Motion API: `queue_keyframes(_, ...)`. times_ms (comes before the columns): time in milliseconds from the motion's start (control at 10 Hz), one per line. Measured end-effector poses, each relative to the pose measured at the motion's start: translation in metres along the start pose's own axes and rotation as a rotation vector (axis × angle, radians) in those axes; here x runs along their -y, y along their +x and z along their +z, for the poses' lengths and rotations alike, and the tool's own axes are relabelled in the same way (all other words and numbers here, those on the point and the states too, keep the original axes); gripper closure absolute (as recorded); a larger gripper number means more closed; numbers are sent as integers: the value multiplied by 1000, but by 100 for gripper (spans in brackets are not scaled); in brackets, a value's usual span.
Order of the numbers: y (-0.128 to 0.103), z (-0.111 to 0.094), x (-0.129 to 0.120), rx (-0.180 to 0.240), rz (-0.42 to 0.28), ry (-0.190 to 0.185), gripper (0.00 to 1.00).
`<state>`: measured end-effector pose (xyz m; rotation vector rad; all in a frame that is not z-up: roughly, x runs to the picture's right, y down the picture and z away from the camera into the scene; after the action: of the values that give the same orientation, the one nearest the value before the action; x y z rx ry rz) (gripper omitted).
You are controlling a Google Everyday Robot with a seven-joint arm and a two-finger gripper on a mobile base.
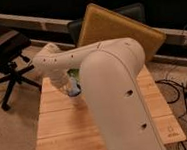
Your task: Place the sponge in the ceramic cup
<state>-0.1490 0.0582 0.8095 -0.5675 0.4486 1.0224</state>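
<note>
My white arm (113, 87) fills the middle of the camera view and reaches left and down over the wooden table (62, 130). The gripper (70, 87) hangs at the end of the forearm, well above the table's far left part. A small light-blue piece, the sponge (76, 88), shows right at the gripper's tip. Whether it is held cannot be made out. A sliver of green (75, 73) peeks out just behind the wrist. The ceramic cup is hidden, as the arm covers most of the tabletop.
A black office chair (4, 53) stands on the floor to the left. A large yellow padded panel (117, 29) leans behind the table. Cables (184, 87) lie on the floor to the right.
</note>
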Motion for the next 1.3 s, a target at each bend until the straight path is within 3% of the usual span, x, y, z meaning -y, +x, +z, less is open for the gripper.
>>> queue_keyframes(200, 0, 9, 5, 13, 21, -29, 74)
queue_keyframes(300, -1, 10, 5, 17, 23, -34, 70)
queue_keyframes(1300, -2, 11, 5, 18, 20, -31, 69)
